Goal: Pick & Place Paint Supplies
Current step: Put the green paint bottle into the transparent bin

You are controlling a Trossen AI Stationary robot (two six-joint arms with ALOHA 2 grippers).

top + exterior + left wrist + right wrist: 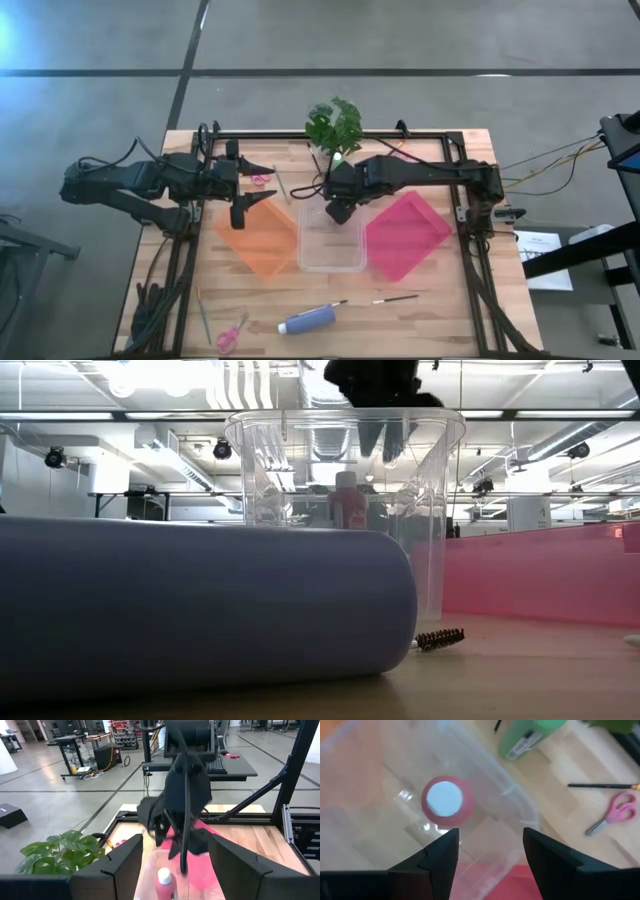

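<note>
My right gripper hangs over the far end of the clear plastic bin at the middle of the table, its two fingers spread apart with nothing between them. Just below them, inside the bin, a pink paint bottle stands upright on its base (white cap toward my wrist camera). My left gripper waits above the far corner of the orange bin, left of the clear bin, its fingers also standing apart and empty.

Beyond the clear bin's far wall a green paint bottle stands on the wood beside the leafy plant. A pair of pink-handled scissors and a thin brush lie on the far left part of the table, near my left gripper. Along the near edge lie a blue paint bottle on its side, a second pair of pink scissors, and more thin brushes. The pink bin lies right of the clear bin.
</note>
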